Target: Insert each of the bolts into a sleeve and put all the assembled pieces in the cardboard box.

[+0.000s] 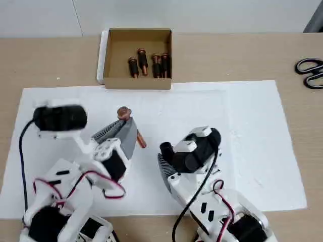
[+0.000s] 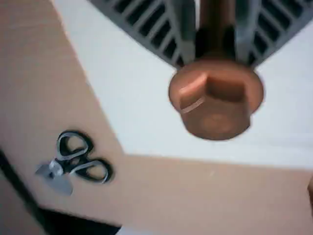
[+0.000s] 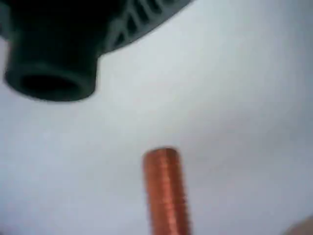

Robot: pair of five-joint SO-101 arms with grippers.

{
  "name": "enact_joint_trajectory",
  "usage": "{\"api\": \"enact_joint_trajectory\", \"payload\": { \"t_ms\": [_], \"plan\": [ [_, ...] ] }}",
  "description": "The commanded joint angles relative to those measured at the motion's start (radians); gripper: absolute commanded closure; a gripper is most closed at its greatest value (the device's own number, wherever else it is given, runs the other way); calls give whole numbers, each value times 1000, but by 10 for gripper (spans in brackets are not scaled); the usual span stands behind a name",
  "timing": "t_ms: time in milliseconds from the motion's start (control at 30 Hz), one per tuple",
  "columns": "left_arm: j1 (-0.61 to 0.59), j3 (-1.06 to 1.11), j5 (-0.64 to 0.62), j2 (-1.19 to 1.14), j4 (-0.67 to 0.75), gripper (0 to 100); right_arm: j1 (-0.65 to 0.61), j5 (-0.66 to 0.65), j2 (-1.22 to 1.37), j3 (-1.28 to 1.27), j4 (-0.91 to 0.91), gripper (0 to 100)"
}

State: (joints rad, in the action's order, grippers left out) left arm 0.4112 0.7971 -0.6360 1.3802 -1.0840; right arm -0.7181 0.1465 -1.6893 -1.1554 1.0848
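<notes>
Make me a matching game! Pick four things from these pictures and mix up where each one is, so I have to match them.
Things
1. copper bolt
2. black sleeve
3. scissors
4. four assembled pieces

Places
A. inside the cardboard box
B. on the bare table, off the white sheet
C. held in the left gripper
D. held in the right gripper

Right pairs: 1-C, 2-D, 3-B, 4-A
</notes>
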Motion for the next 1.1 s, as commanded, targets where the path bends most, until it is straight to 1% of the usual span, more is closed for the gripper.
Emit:
{"api": "enact_joint_trajectory", "payload": {
  "t_ms": [0, 167, 267, 333, 433, 500, 1067],
  "plan": [
    [8, 38, 26, 80, 74, 994, -19, -15, -5, 0, -44, 995],
    [12, 91, 20, 123, 78, 994, -22, -17, -5, -23, -42, 995],
    [14, 117, 6, 146, 112, 994, -58, -14, -5, -54, -45, 995],
    [46, 134, 2, 164, 127, 994, -84, -12, -5, -71, -50, 995],
    [106, 154, -2, 181, 130, 994, -91, -12, -5, -86, -74, 995],
    [124, 156, -2, 187, 130, 994, -91, -15, -5, -86, -82, 995],
    [127, 165, 3, 181, 132, 994, -90, -14, -33, -80, -74, 995]
  ]
}}
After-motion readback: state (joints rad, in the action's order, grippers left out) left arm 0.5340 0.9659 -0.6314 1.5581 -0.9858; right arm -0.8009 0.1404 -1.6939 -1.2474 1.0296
